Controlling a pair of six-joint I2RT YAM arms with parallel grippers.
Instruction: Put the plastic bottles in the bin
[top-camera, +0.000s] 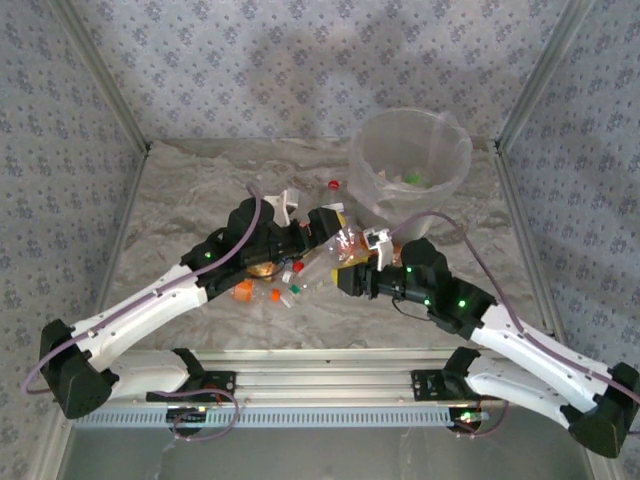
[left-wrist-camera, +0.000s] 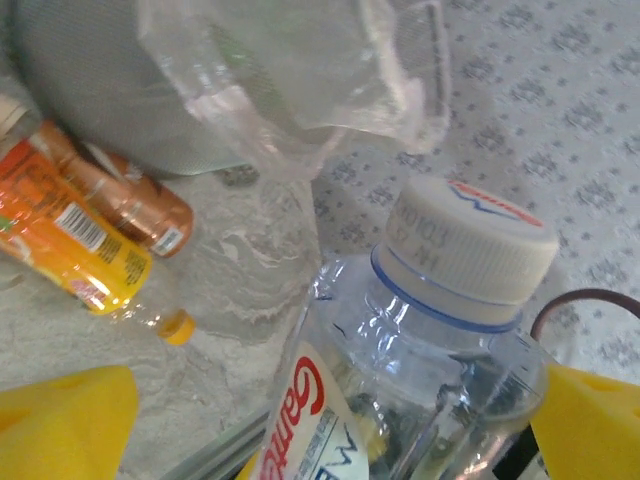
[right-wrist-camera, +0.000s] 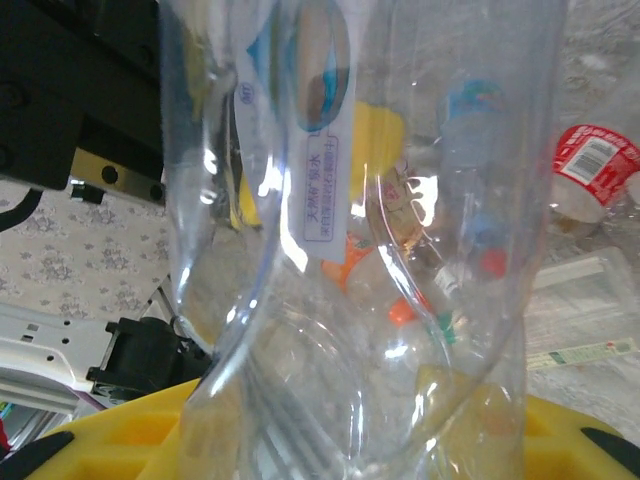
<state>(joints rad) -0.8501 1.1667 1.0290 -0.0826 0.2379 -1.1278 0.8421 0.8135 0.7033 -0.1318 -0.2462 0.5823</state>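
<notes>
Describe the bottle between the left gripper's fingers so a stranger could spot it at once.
Start at the bin, then come nearer to the bottle pile at mid-table. The left gripper has a clear bottle between its yellow fingers. Unlike the orange-labelled bottle beside it, it has a white cap over a blue ring and red lettering.

Bottle clutter (top-camera: 318, 268) before open-topped bin (top-camera: 400, 207)
</notes>
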